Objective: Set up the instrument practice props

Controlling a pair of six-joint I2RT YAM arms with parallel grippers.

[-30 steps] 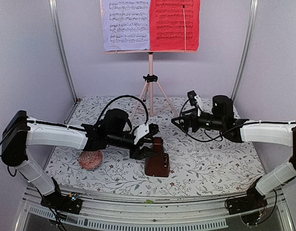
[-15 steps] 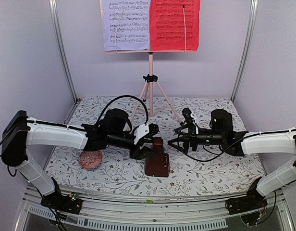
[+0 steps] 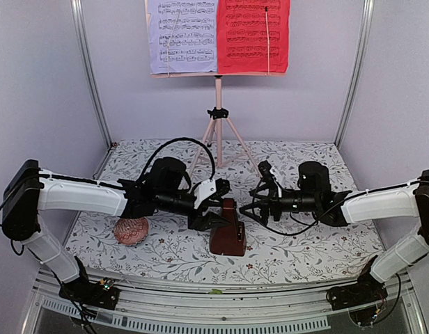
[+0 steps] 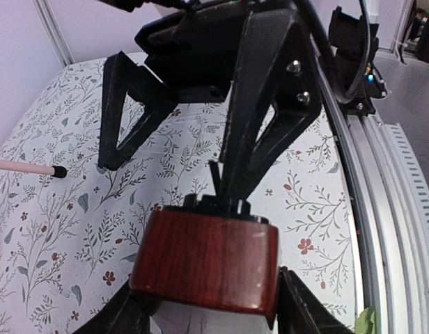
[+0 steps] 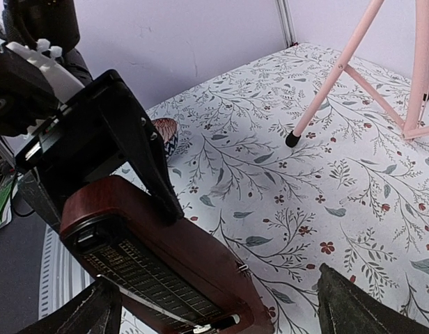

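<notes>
The pink tripod music stand point(image 3: 218, 104) stands at the back and holds a lavender page point(image 3: 182, 36) and a red page point(image 3: 253, 35). The dark red-brown metronome point(image 3: 227, 229) stands mid-table. My left gripper point(image 3: 216, 205) is shut on its narrow top point(image 4: 204, 261), one finger point(image 4: 303, 314) on each side. My right gripper point(image 3: 258, 202) is open, just right of the metronome. In the right wrist view the metronome's scale face point(image 5: 166, 271) lies between my wide-spread fingers point(image 5: 350, 306). The left gripper holds its top. In the left wrist view the right gripper point(image 4: 193, 118) is just beyond the metronome.
A round red patterned ball point(image 3: 131, 230) lies on the floral cloth under my left arm; it also shows in the right wrist view point(image 5: 166, 132). The stand's pink legs point(image 5: 333, 76) reach onto the cloth behind. A metal rail point(image 3: 214, 296) runs along the front edge.
My right arm has moved left and down, bringing its open gripper up to the metronome. My left gripper and the metronome have not moved.
</notes>
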